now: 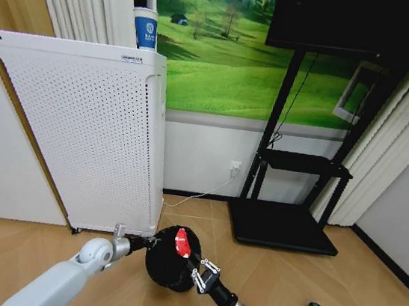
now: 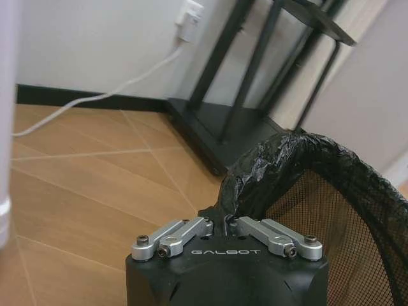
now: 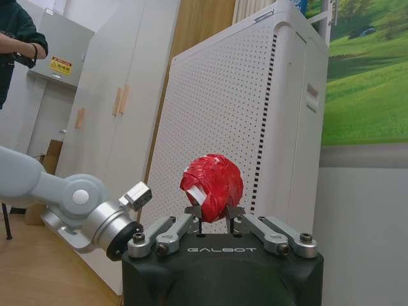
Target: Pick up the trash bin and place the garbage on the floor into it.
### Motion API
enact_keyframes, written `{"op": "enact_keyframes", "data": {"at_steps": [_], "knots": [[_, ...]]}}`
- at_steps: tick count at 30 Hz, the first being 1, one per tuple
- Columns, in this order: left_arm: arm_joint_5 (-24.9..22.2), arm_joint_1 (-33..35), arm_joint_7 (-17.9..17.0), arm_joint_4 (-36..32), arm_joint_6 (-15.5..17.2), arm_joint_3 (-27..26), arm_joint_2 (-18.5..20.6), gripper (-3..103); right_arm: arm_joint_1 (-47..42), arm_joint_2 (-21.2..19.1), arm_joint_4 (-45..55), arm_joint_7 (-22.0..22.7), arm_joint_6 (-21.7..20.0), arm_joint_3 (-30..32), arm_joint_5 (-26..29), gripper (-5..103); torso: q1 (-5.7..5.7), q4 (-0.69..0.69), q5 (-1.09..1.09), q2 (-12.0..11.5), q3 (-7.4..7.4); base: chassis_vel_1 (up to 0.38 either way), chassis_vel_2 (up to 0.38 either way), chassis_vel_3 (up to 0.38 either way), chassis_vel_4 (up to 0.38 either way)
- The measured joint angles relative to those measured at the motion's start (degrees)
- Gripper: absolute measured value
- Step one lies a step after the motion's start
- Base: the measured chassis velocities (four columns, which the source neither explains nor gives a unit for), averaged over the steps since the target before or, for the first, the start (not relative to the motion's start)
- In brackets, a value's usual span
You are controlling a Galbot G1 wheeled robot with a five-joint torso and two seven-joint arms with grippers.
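Pinching red wrapper [image 3: 212,185] above trash bin [image 1: 169,260], right end effector [image 1: 187,259], left end effector [image 2: 228,224] clamping rim.

Black mesh trash bin [image 1: 169,260]; red crumpled wrapper [image 3: 211,185]; light brown herringbone floor [image 1: 367,295]; white perforated appliance [image 1: 78,136].

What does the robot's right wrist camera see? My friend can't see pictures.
The right hand pinches a crumpled red wrapper in front of a tall white perforated appliance. The left arm reaches in beside it.
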Motion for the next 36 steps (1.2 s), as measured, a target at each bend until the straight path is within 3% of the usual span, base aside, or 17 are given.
{"op": "enact_keyframes", "data": {"at_steps": [2,11,19,23,24,25,26,29,32,36], "knots": [[1.19,1.77,2.44,-1.23,0.53,-1.69,1.08,4,0.37,-0.09,-0.71,0.00,-0.08,-0.40,-0.45,19,0.00,0.02,0.00,0.00,0.00,0.000,0.000,0.000,0.000],[0.97,2.59,3.18,-1.41,-0.85,-3.74,1.40,4,-0.33,-1.10,-0.80,-0.30,-0.06,-1.51,-1.64,18,0.00,-0.02,-0.01,0.00,0.00,0.000,0.000,0.000,0.000],[-1.20,0.45,0.69,0.30,-1.08,-1.14,-2.10,4,-0.42,-1.20,-0.56,-0.47,-0.61,-2.33,-2.14,49,0.00,-0.02,-0.01,0.00,0.00,0.000,0.000,0.000,0.000],[-1.65,0.41,-0.16,0.26,-0.69,-0.20,-2.94,4,-0.69,-1.15,-0.61,-0.46,-0.61,-2.15,-2.22,55,0.00,-0.02,-0.02,0.00,0.00,0.000,0.000,0.000,0.000],[-2.72,0.87,-3.37,-0.15,0.35,0.14,-3.15,4,-1.61,-1.01,-0.12,0.33,-0.31,0.51,-1.63,77,0.00,-0.01,0.00,0.00,0.00,0.000,0.000,0.000,0.000],[-3.47,1.08,-6.09,-0.10,0.58,-0.32,-3.05,4,-2.19,-1.02,0.67,1.09,-0.26,2.84,-0.70,83,0.00,0.00,-0.01,0.00,0.00,0.000,0.000,0.000,0.000],[-3.47,1.08,-6.09,-0.10,0.58,-0.32,-3.05,4,-2.19,-1.02,0.67,1.09,-0.26,2.84,-0.70,83,0.00,0.00,-0.01,0.00,0.00,0.000,0.000,0.000,0.000],[-4.54,1.09,-10.95,0.40,0.89,-1.96,-3.23,4,-3.36,-1.54,2.58,3.67,0.07,6.69,1.30,98,0.00,0.00,0.00,0.00,0.00,0.000,0.000,0.000,0.000],[-5.15,1.06,-12.85,0.49,1.01,-2.89,-3.30,4,-4.10,-2.05,3.46,5.76,-0.07,8.80,1.95,99,0.00,0.00,-0.01,0.00,0.00,0.000,0.000,0.000,0.000],[-6.29,1.19,-15.91,0.34,1.15,-5.16,-3.21,4,-6.01,-2.33,2.90,14.01,-4.63,13.28,2.78,100,0.00,-0.02,-0.02,0.00,-0.01,0.000,0.000,0.000,0.000]]}}
